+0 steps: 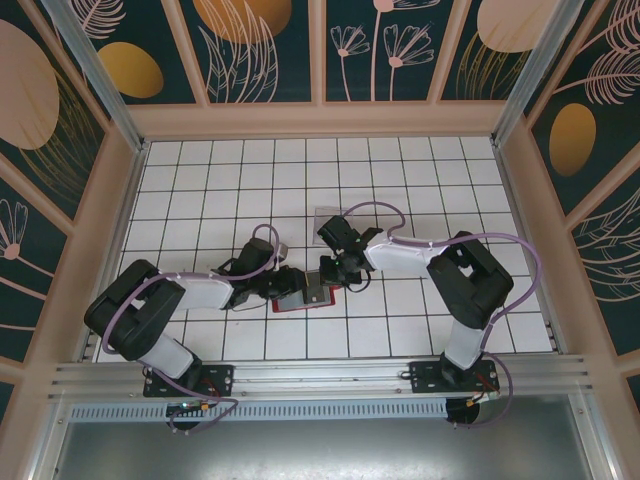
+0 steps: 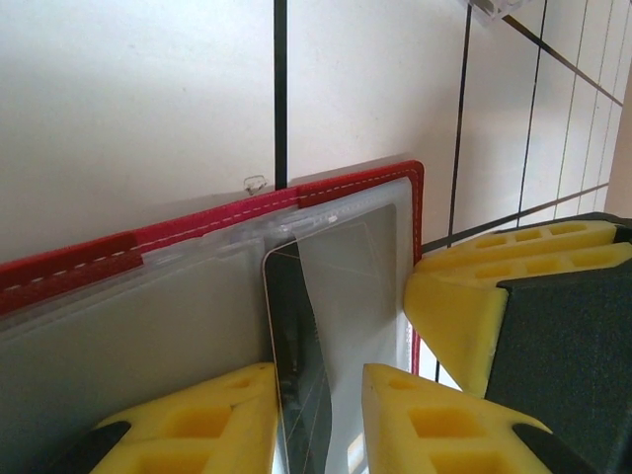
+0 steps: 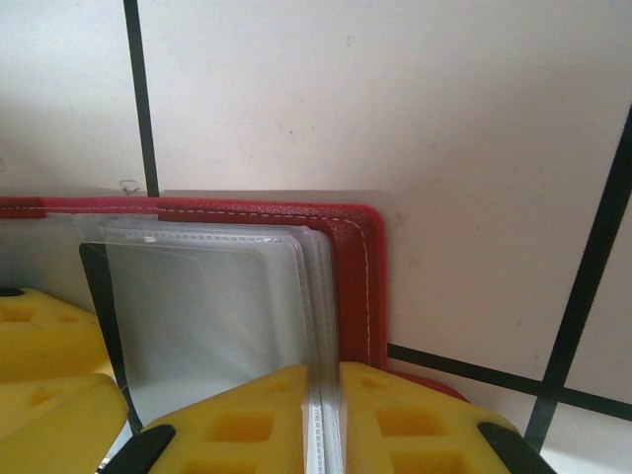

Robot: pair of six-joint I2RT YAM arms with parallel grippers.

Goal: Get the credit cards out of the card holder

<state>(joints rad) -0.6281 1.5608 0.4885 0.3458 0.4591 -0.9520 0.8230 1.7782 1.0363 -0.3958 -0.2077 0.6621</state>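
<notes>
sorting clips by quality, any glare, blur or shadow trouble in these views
top external: even light, sharp, card holder half hidden; left wrist: pale glare on the clear sleeve veils the dark card; right wrist: same sleeve glare, faint shadow above the holder's edge

Open table (image 1: 220, 180) beyond crowded card holder (image 1: 308, 300)

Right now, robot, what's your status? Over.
Left gripper astride dark card, grip unclear. Right gripper clamps card holder by its sleeves. Nothing else blocking.
</notes>
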